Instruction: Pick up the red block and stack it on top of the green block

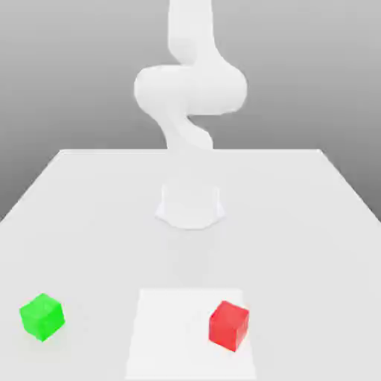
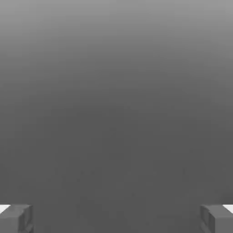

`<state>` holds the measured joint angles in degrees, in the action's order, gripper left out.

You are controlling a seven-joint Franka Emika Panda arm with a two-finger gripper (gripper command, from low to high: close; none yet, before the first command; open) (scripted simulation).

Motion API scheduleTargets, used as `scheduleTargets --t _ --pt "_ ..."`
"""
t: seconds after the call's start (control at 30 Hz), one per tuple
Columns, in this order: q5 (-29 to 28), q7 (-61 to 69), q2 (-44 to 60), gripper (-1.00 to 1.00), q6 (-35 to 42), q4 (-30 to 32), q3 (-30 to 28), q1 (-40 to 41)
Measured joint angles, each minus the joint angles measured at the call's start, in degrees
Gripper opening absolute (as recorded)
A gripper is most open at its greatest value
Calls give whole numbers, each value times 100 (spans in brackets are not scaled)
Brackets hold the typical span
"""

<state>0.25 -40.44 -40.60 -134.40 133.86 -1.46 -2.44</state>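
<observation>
So, nothing is being held yet. The end effector (image 2: 116, 218) is being kept spread wide: in the hand view its two fingertips (image 2: 16, 218) are sitting far apart at opposite edges with only plain grey surface between them, no block in the gap.

In the exterior view the white arm (image 1: 190, 89) is being seen upright at the far side of the tabletop (image 1: 298, 223), well apart from both cubes. The red block (image 1: 228, 325) is being shown near the front edge, toward the exterior view's right, resting on a slightly brighter white square patch (image 1: 171, 335). The green block (image 1: 42, 316) is being shown at the front too, far over on the exterior view's left, off that patch and well apart from the red one. Both are sitting flat.

Judging by that, the very first step is being dealt with: the approach to the red block, with no reach made yet. For the next move, the end effector probably needs to be brought over the red block, lined up square with its faces, lowered so the fingertips straddle it, and only then closed. A skewed approach could get the cube nudged.
</observation>
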Motion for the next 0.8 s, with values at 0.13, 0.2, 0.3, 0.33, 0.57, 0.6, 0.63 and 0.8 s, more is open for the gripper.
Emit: scheduleTargets --t 0.13,0.2,0.3,0.33,0.57,0.6,0.63,0.8 --pt "48 898 865 0 -430 343 -238 -397" --pt "85 1342 1282 0 -640 509 -344 -578" --pt "152 2013 1907 0 -952 757 -473 -819" --pt "172 2234 2116 0 -1056 839 -505 -890" --pt "300 3779 3572 0 -1782 1417 -574 -1239" --pt "288 3975 3778 0 -1886 1499 -523 -1243" --pt "269 4170 3983 0 -1991 1582 -509 -1269" --pt "250 4759 5005 0 -2664 1753 -403 -1237"
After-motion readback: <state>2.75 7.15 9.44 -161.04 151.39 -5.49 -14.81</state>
